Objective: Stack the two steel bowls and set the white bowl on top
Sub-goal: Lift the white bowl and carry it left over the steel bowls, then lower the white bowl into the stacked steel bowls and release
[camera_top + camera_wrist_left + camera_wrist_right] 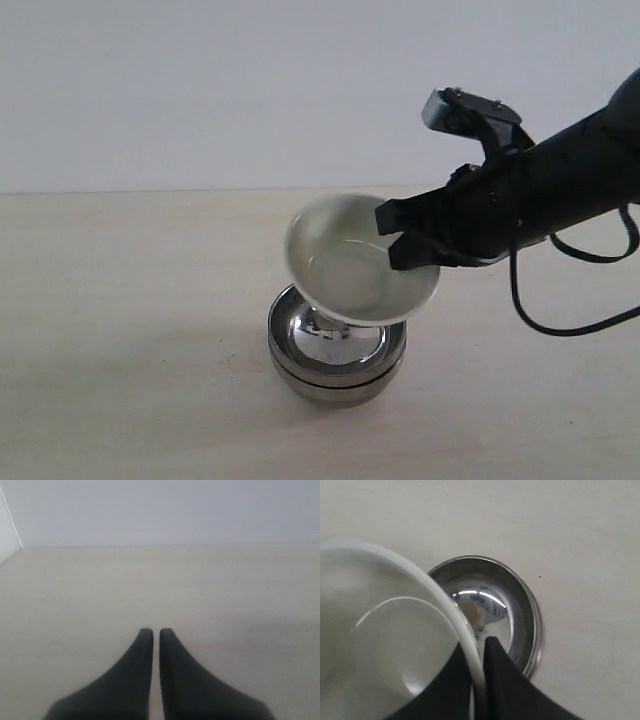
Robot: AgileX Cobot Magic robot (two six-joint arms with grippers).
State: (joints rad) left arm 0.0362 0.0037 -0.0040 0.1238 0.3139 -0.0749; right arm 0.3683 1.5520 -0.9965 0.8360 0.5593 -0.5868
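The two steel bowls (pixel 336 362) stand nested one inside the other on the table, their shiny inside also showing in the right wrist view (pixel 495 607). Above them hangs the white bowl (pixel 350 265), tilted; whether its foot touches the upper steel bowl, I cannot tell. My right gripper (pixel 392 240) is shut on the white bowl's rim (pixel 470 640), one finger inside and one outside. My left gripper (pixel 156 632) is shut with nothing in it, above bare table, and is out of the exterior view.
The pale wooden table (pixel 120 330) runs to a white wall (pixel 200 90) at the back. The right arm's black cable (pixel 560 325) hangs in a loop over the table at the right.
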